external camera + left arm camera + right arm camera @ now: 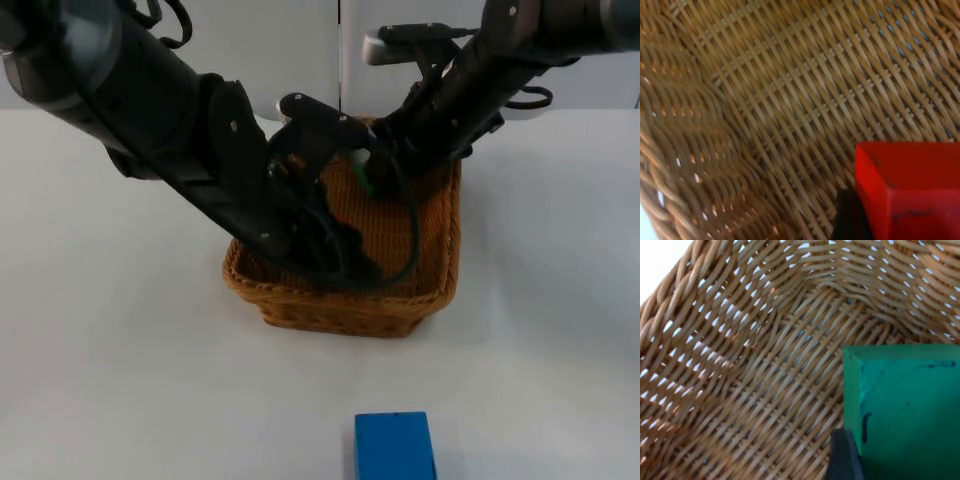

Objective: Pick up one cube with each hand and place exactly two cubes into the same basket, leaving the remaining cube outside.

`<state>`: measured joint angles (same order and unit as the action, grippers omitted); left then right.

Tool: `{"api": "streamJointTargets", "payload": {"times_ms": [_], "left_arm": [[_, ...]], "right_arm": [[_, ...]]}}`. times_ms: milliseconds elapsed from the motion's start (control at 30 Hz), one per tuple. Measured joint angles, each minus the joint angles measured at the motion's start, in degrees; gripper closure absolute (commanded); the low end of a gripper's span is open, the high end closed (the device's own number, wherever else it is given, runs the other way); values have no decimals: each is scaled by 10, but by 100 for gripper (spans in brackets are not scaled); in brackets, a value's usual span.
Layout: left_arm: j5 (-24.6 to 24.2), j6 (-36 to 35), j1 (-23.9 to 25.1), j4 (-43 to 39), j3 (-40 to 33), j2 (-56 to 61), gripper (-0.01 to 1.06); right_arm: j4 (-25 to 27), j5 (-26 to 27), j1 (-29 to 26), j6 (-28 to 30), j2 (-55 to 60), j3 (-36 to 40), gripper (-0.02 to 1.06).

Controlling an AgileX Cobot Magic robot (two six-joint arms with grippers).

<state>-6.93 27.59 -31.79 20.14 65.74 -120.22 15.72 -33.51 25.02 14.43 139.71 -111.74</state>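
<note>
Both arms reach into the wicker basket (440,260) standing mid-table on the white table top (110,340). The left gripper (360,268) is low inside the basket near its front wall; in the left wrist view a red cube (907,190) sits against a black fingertip (850,217) just above the woven floor, so the fingers appear closed on it. The right gripper (372,172) is at the basket's far side; a sliver of green shows there in the top view, and the right wrist view has a green cube (902,410) pressed against a black fingertip (842,457), with the basket wall and floor close behind, so this gripper too appears clamped on its cube. Whether either cube touches the basket floor cannot be told. A blue cube (394,446) lies outside the basket, on the table well in front of it, at the near edge of the top view.
</note>
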Motion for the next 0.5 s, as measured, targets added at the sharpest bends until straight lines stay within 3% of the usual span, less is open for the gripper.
{"api": "streamJointTargets", "payload": {"times_ms": [67,200,267,500], "left_arm": [[-1,0,0,0,0,0,35],[-1,-1,0,0,0,0,23],[-1,-1,0,0,0,0,23],[1,-1,0,0,0,4,23]], "right_arm": [[2,0,0,0,0,0,48],[7,0,0,6,0,-1,40],[7,0,0,7,0,-1,35],[8,-12,0,8,-20,-1,34]]}}
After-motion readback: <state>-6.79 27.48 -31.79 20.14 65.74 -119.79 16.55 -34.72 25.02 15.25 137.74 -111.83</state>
